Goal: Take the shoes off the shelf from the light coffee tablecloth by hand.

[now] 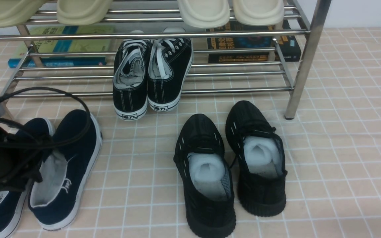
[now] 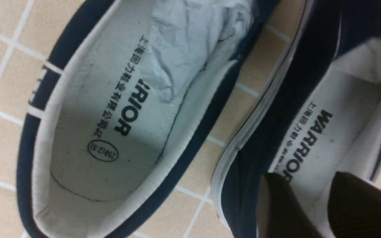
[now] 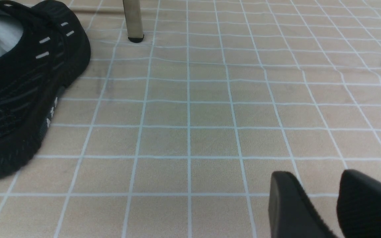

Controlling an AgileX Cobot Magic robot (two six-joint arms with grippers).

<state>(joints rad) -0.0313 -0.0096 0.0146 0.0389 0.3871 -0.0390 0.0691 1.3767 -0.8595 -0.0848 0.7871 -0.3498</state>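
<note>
Black trainers (image 1: 207, 138) near navy shoes (image 1: 74, 142), on tablecloth (image 1: 342, 148)

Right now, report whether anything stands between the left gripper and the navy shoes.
Nothing visible does. The left gripper hangs open right over the navy shoes, its fingers above one shoe's opening. Both shoes lie on the tablecloth in front of the shelf.

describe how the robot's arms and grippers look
The left gripper has two dark brownish fingers with rounded tips. The right gripper has matte black fingers, one finely ribbed. In the front view the left arm is a black body with thin black cables looping off it. No markings show.
</note>
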